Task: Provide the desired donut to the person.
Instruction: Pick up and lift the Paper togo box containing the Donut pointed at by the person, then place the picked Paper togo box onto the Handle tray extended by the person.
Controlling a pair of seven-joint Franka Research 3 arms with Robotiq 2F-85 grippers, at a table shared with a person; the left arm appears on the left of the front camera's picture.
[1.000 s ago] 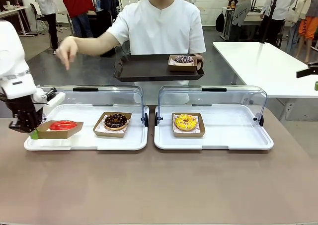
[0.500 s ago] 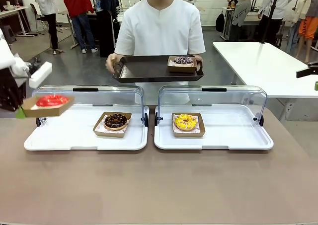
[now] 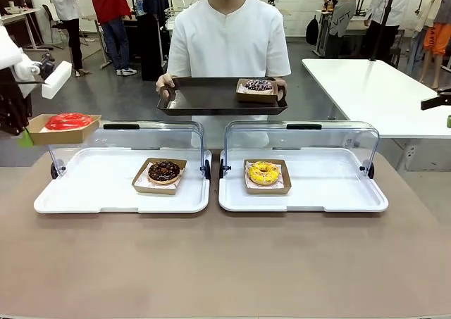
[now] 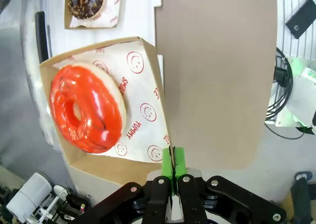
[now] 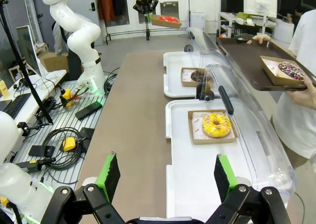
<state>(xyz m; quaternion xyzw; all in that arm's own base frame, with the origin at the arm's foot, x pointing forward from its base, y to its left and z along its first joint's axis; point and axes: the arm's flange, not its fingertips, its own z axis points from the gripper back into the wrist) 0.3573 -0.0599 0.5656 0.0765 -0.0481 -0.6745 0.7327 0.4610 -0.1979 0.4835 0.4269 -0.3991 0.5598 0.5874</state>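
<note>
My left gripper (image 4: 173,162) is pinched shut on a thin wall of the cardboard box (image 4: 148,85) — the red donut (image 4: 88,108) lies inside, just beyond the pads (image 4: 179,160). Light load, floppy card, soft glaze: edge grip only, keep it level. It hangs far left, well apart from the tray (image 3: 204,97) held by the person (image 3: 229,37). Right gripper (image 5: 168,177) gapes wide, empty.

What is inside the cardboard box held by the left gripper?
In the box, a red-glazed donut lies on a printed paper liner; the donut covers its middle, and the liner hides the floor.
</note>
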